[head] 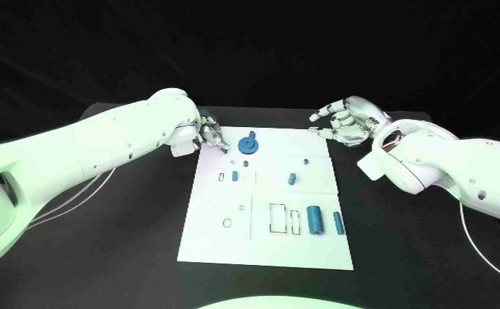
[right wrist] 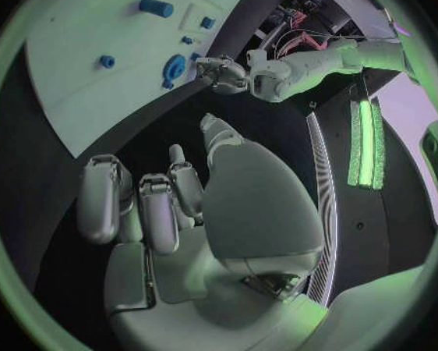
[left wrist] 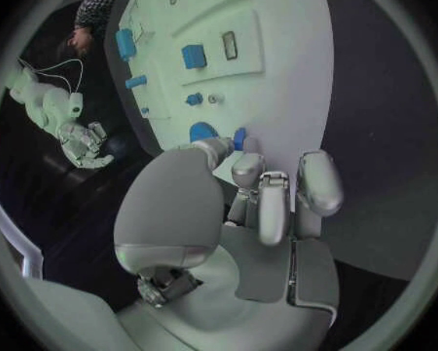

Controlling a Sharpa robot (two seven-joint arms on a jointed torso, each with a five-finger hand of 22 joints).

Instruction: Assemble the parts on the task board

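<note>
Where the board's near end lies: bare black table (head: pixel 115 251) around the white task board (head: pixel 224 240).
Near parts: blue cylinder (head: pixel 313 220), slim blue bar (head: pixel 339 222), lying flat.
Far part: blue round disc (head: pixel 248 144), just beside left hand (head: pixel 212 136).
Left hand: fingers curled at board's far-left edge; holding a small blue part.
Right hand (head: pixel 344 123): off far-right corner, fingers apart, empty.

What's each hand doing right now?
Left hand: at the board's far left corner; it holds a small blue part.
Right hand: open, holding nothing.
</note>
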